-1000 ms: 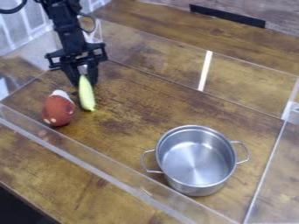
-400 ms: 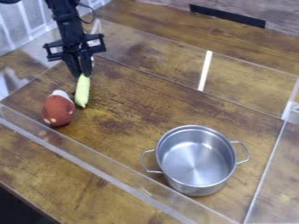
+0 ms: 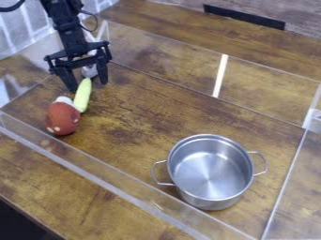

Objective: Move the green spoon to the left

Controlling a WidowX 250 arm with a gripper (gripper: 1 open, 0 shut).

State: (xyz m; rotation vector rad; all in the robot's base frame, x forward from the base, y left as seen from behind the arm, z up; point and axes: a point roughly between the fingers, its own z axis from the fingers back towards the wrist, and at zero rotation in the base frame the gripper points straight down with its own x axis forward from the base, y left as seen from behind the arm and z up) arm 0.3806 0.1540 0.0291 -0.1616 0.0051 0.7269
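Note:
The green spoon [image 3: 82,95] lies flat on the wooden table [image 3: 150,103], its pale yellow-green handle running diagonally. Its lower end rests against the red-brown toy [image 3: 62,118]; the silver bowl is not clearly visible. My gripper [image 3: 81,76] points down just over the spoon's upper end. The black fingers [image 3: 60,73] stand spread apart on either side of the handle tip, open, and I see nothing clamped between them.
A shiny steel pot [image 3: 212,170] stands at the front right. Clear acrylic walls [image 3: 223,75] ring the work area, with a low front wall near the table's edge. The toy sits close to the left wall.
The fingers pinched shut above the spoon a moment ago and now stand spread open again, slightly further left. The spoon has shifted a little left, toward the toy.

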